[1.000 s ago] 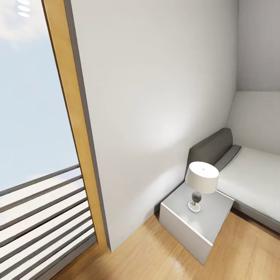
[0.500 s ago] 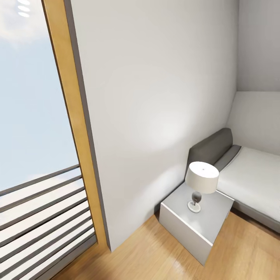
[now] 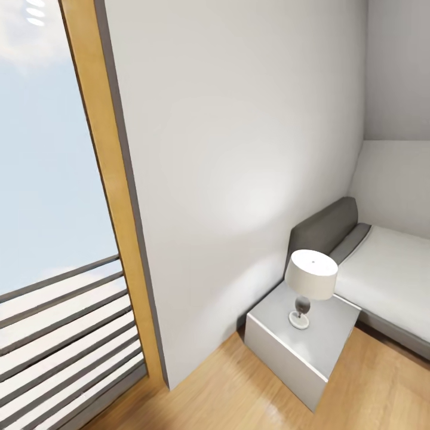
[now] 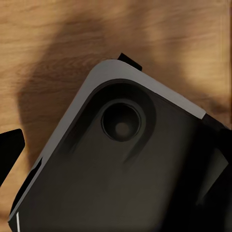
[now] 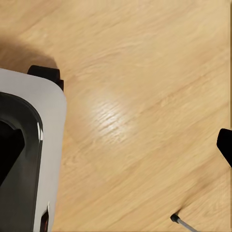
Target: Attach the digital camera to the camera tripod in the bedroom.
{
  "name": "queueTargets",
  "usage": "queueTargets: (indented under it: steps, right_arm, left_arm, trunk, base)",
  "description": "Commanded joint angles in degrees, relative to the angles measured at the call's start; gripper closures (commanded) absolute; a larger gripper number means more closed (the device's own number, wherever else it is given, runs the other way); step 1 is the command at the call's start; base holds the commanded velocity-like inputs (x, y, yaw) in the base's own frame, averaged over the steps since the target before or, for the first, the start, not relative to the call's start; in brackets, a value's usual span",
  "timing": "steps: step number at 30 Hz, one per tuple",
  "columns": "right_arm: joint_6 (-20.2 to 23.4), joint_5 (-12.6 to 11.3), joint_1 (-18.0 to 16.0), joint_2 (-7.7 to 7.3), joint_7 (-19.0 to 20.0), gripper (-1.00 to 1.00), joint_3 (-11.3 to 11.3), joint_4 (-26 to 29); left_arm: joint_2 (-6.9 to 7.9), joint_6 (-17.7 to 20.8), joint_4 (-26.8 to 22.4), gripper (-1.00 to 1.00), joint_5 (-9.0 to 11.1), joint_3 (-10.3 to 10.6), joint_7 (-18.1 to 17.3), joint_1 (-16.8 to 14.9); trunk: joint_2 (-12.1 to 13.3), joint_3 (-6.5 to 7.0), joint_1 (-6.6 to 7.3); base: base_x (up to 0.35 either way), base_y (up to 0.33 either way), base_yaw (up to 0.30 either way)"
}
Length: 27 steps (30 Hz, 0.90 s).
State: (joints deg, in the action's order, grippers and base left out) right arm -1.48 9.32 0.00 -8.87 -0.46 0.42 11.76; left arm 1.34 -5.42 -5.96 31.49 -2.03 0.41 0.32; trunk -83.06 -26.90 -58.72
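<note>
The digital camera is out of view. In the right wrist view a thin grey rod with a black tip (image 5: 177, 219) rests on the wood floor; I cannot tell whether it is a foot of the camera tripod. My left gripper (image 4: 116, 150) hangs open above the robot's dark base (image 4: 121, 174), with one black fingertip (image 4: 9, 150) at the frame's edge and nothing between the fingers. My right gripper (image 5: 116, 150) is open too, over bare floor beside the base (image 5: 29, 159), with a fingertip (image 5: 225, 145) at the edge.
The head view looks into a bedroom corner. A grey nightstand (image 3: 310, 349) carries a small white-shaded lamp (image 3: 309, 280). A low grey bed with a white mattress (image 3: 388, 275) lies at the right. A tall wood-framed window (image 3: 113, 197) with horizontal rails fills the left. A white wall stands between them.
The head view has shifted slightly, so the window frame sits a little further left in the picture. Nothing in the room has moved.
</note>
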Motion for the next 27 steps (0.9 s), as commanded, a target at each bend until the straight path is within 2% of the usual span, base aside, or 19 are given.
queueTargets:
  steps: [1, 16, 27]
  right_arm:
    - [-0.1, 0.4, 0.0, -0.01, -0.1, -1.0, 0.0, 0.0]
    - [-0.2, 0.4, 0.0, -0.01, -0.1, -1.0, 0.0, 0.0]
    - [-0.1, 0.4, 0.0, -0.01, 0.0, -1.0, 0.0, 0.0]
  left_arm:
    - [-0.03, 0.0, -0.1, -1.0, 0.0, -0.2, 0.0, 0.0]
    - [-0.04, 0.0, -0.1, -1.0, 0.0, -0.2, 0.0, 0.0]
    - [-0.03, 0.0, -0.1, -1.0, 0.0, -0.2, 0.0, 0.0]
  trunk:
    - [0.0, -0.04, -0.01]
    - [0.0, -0.04, -0.01]
    - [0.0, -0.04, -0.01]
  base:
    - [0.074, -0.024, 0.0]
    - [0.021, -0.007, -0.009]
    - [0.001, 0.0, -0.206]
